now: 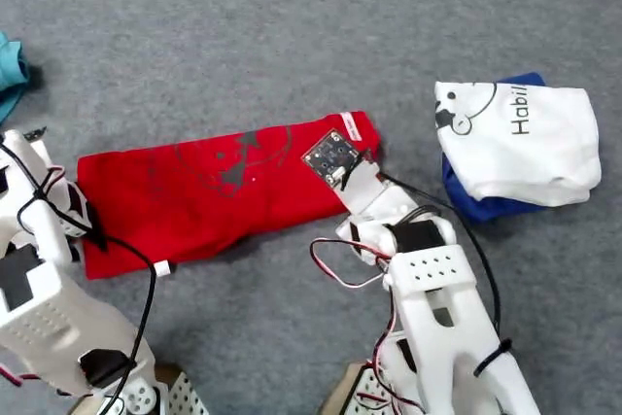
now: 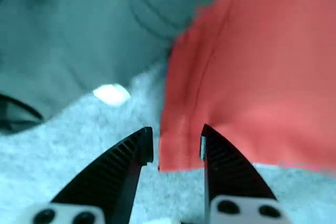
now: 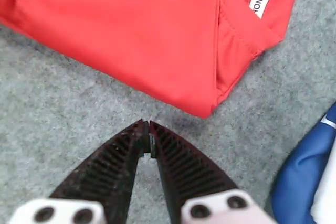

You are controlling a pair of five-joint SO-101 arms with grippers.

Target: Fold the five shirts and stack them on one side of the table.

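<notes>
The red shirt (image 1: 214,196) is lying across the middle of the desk (image 1: 292,36) as a long narrow band, so it looks folded lengthwise but not yet folded down into a compact packet. At the right side of the desk a white shirt (image 1: 525,143) is sitting folded on top of a blue shirt (image 1: 486,203), and those two are forming the start of the stack. A teal shirt (image 1: 10,70) is waiting in a loose heap at the far left edge. That makes four shirts I am counting, two of them apparently finished, one half done and one untouched. The left gripper (image 2: 176,137) is hovering low at the left end of the red shirt. Its jaws are standing apart, with the corner of the hem lying between them, and they are not yet pinching the cloth. The right gripper (image 3: 147,125) is sitting just short of the collar end of the red shirt, near the blue shirt. Its jaws are pressed together on nothing and are resting over bare desk. As I judge it, the red shirt is needing its crosswise fold and a move to the stack, and then the teal shirt is needing the full treatment.
</notes>
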